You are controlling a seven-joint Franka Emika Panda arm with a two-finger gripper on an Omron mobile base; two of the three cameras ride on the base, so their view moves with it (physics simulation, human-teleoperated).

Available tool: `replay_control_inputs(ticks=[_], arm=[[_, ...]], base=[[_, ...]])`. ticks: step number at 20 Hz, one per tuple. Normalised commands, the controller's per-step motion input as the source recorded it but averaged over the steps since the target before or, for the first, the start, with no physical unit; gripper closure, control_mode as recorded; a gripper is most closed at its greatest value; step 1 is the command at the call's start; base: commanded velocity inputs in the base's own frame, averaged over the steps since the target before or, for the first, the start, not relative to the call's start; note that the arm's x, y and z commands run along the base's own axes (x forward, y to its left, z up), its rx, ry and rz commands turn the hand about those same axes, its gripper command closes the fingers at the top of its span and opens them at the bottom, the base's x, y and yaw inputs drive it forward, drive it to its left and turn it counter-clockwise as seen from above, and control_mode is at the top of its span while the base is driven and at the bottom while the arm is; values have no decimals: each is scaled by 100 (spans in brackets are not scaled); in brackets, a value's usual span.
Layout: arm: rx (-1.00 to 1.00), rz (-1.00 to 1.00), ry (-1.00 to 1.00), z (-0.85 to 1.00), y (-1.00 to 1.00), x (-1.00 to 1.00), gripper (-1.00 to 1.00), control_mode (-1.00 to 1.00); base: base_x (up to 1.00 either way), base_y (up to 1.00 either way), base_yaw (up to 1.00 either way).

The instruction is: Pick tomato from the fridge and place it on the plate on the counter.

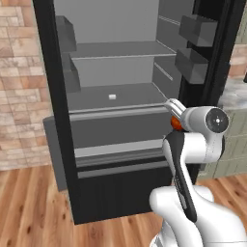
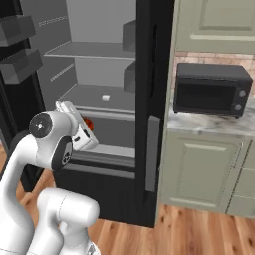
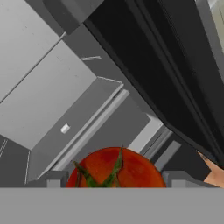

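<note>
Two-finger gripper (image 3: 114, 180) pinches the small round red-orange tomato (image 3: 116, 168) just outside the black-framed, grey-shelved fridge (image 1: 116, 91), gripped securely for carrying.

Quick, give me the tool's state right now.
Tool: closed on the tomato, one finger at each side of it, in front of the open fridge.

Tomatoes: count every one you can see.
1: the tomato sits between the gripper fingertips, in front of the open fridge. More could be hidden behind the arm or door bins.
</note>
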Motion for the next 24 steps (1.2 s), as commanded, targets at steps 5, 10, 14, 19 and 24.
replay_control_inputs(ticks=[5,10,14,19,24], arm=[[0,0,0,0,0,0,100,100],[0,0,0,0,0,0,100,100],[0,0,0,0,0,0,100,100],[0,0,0,0,0,0,100,100],[0,0,0,0,0,0,100,100]], base=[[-49,-47,0],[-64,-43,0],[-46,-53,0],[-6,-74,0],[0,-79,0]])
